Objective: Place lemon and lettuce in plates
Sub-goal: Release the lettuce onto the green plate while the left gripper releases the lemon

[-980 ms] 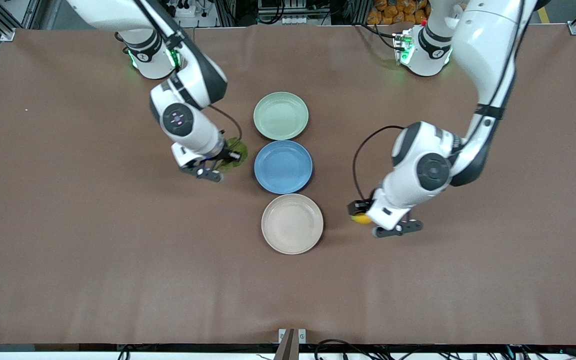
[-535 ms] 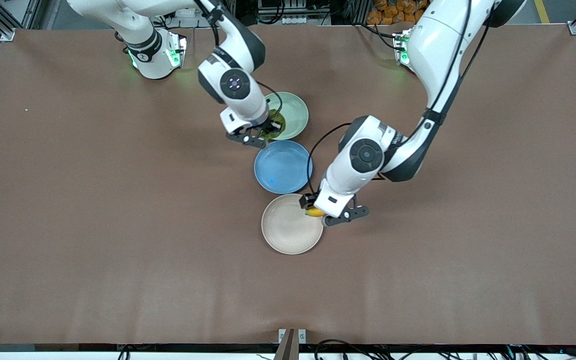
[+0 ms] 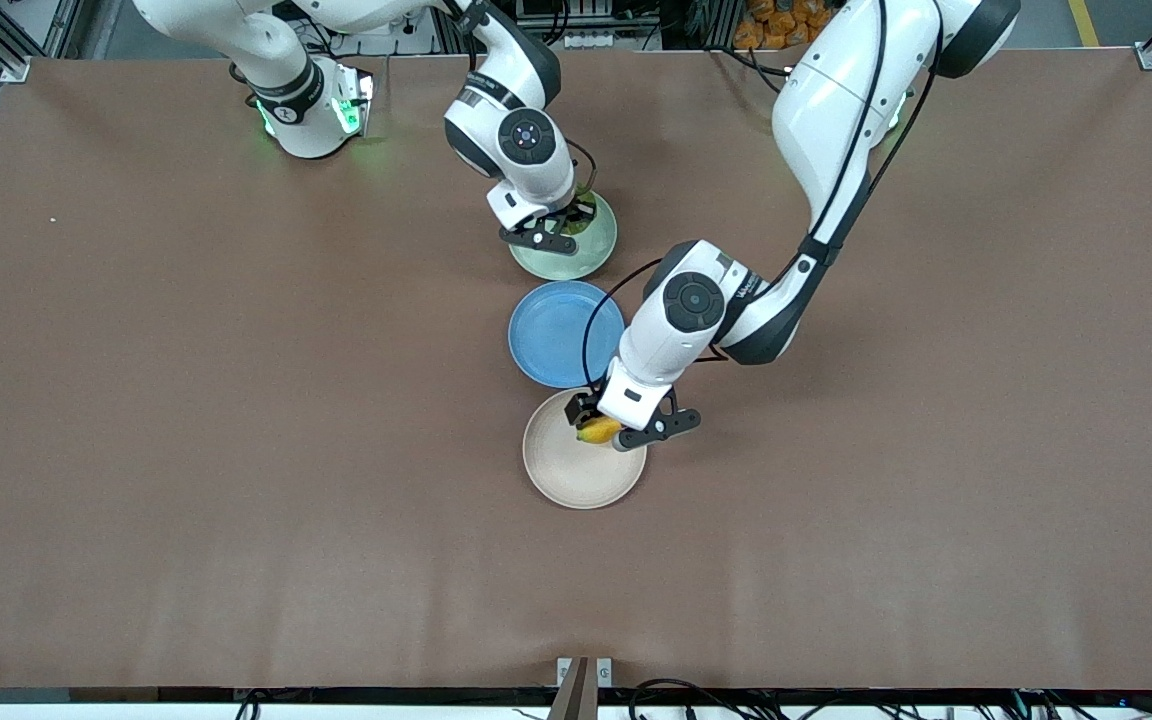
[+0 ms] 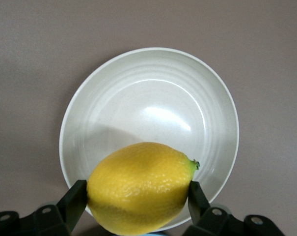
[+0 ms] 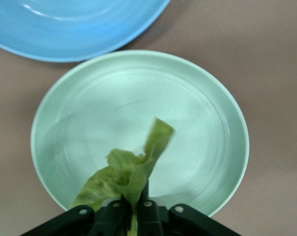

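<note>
Over the mint plate (image 3: 563,250), the right end effector (image 3: 564,226) pinches the lettuce (image 5: 131,174) by one edge, the crinkled leaf hanging with its free tip over the plate's middle and its long axis running from the fingers toward that middle. The blue plate (image 3: 558,333), next nearer the front camera, holds nothing. Nearest that camera, the left end effector (image 3: 604,428) grips the lemon (image 4: 140,187) between both fingers over the rim of the beige plate (image 3: 566,470), on the edge toward the blue plate; the fruit's long axis lies level, spanning finger to finger, its green-tipped end against one pad. Both arms look to be at the placing step. The next move likely calls for carrying the lemon over the beige plate's centre, lowering both loads close to the plates, then spreading the fingers.
</note>
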`<action>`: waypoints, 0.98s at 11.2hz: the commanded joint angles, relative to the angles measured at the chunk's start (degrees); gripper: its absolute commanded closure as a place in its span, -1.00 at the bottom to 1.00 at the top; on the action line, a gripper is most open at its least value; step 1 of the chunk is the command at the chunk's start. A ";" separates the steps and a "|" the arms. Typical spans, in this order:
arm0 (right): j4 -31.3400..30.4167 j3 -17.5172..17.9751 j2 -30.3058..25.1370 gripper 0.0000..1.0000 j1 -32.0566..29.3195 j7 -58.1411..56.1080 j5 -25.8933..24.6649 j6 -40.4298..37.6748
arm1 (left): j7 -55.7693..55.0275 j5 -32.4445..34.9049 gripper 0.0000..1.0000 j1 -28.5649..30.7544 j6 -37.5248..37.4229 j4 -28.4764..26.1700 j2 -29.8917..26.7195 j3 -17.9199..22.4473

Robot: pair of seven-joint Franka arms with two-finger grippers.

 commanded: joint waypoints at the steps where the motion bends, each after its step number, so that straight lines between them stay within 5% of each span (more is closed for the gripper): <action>1: -0.80 0.65 0.48 -0.99 -0.19 2.53 -3.44 1.05 | -3.28 -0.47 0.29 -2.73 1.68 1.66 0.89 2.61; 2: -0.72 0.65 0.39 -1.00 -0.28 3.24 -3.45 0.79 | -3.29 -0.38 -0.99 -3.44 2.03 1.66 0.89 4.27; 7: 0.07 1.09 -8.90 -1.00 -5.98 1.06 -3.45 -10.00 | -2.95 7.53 -1.00 -2.93 1.08 1.49 -1.91 6.04; 11: 5.15 1.18 -18.57 -1.00 -16.78 -18.42 -2.84 -29.04 | 10.01 8.15 -1.00 3.57 -14.18 1.48 -8.06 5.96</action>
